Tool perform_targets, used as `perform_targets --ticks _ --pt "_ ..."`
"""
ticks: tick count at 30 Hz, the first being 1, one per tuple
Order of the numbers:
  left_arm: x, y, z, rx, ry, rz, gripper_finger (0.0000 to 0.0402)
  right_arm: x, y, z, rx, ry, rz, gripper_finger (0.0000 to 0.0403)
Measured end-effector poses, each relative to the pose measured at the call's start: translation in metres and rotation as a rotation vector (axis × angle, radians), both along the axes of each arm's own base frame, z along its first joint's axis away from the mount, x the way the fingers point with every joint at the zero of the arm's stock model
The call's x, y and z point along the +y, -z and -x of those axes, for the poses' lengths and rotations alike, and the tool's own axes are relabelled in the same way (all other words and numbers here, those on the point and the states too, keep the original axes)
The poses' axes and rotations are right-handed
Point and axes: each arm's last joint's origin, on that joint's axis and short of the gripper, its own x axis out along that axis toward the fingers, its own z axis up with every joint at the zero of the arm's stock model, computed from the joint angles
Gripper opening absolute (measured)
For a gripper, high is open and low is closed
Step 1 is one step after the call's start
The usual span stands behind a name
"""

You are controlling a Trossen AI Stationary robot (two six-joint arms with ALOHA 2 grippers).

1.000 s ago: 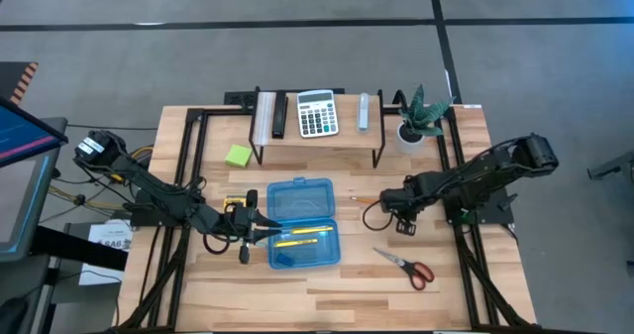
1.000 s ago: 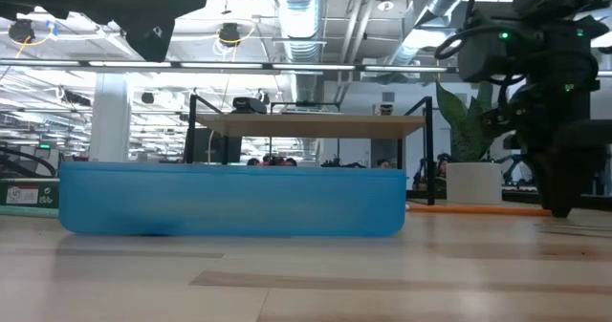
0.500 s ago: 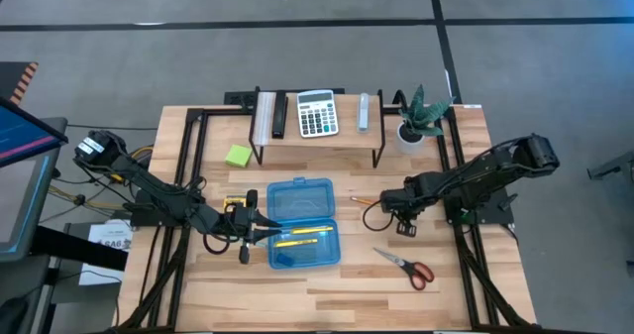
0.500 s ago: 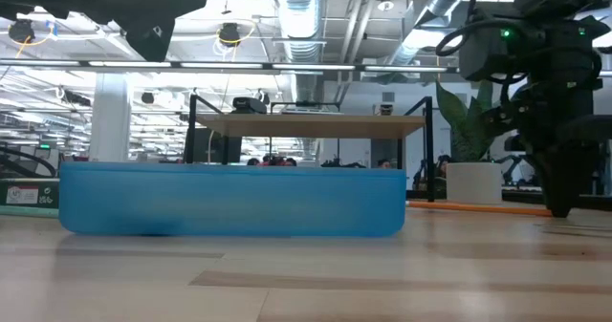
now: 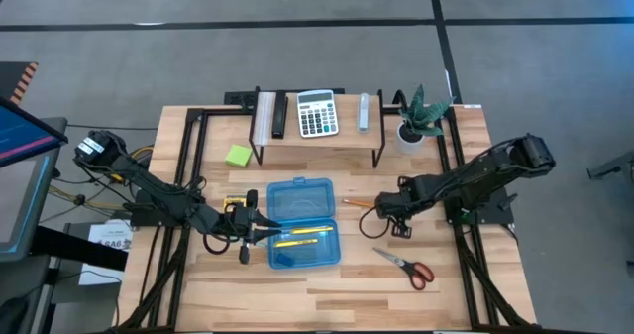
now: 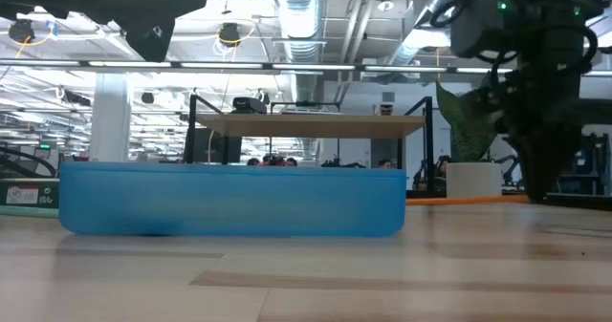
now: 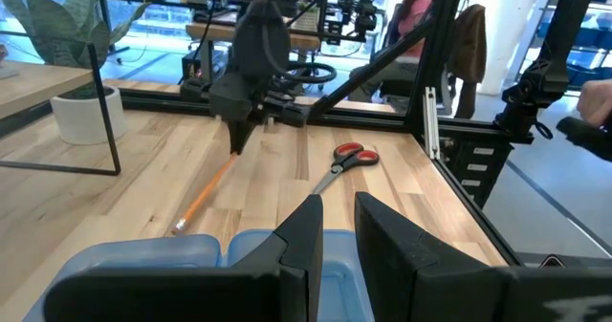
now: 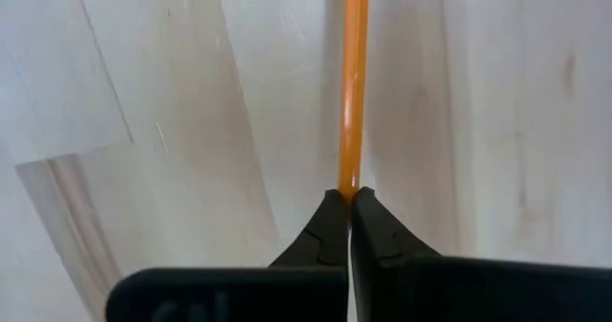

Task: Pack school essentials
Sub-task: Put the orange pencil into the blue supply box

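Now the right gripper is clamped on one end of the orange pencil, on the bare wood just right of the blue case. The right wrist view shows it plainly: the two dark fingers meet around the pencil, and the shaft runs straight away from the fingertips. From above, the pencil's long axis lies roughly left to right, its free end pointing toward the case's right edge and nearly reaching it. In the left wrist view the pencil slopes, its far end pinched and raised, its near tip low just beside the case rim.

So the relation that matters is simple: the case lies to the left of the right gripper, along the line of the pencil itself. The carry probably needs a small lift so the leading tip clears the case wall, then a short travel left over the open tray, where a yellow pencil already lies lengthwise.

The left gripper sits at the case's left edge, its fingers standing a narrow gap apart over the rim; whether they pinch the wall I cannot tell. The red-handled scissors lie nearer, right of the case, on the right arm's side. The lime-green sticky-note pad lies far left, nearer the left arm.
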Motion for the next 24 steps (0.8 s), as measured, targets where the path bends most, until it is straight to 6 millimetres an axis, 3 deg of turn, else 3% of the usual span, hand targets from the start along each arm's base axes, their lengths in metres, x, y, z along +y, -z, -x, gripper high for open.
perform_targets --ticks 15,19,24 --pt "0.000 0.000 0.000 0.000 0.000 -0.001 0.0050 0.005 -0.029 -0.014 -0.036 -0.003 0.022 0.0000" --pt "0.000 0.000 0.000 0.004 0.013 -0.001 0.0050 0.007 -0.031 -0.024 -0.144 0.033 -0.013 0.0003" --pt "0.000 0.000 0.000 0.005 0.017 -0.002 0.0050 0.014 -0.037 -0.044 -0.355 0.026 -0.101 0.0040"
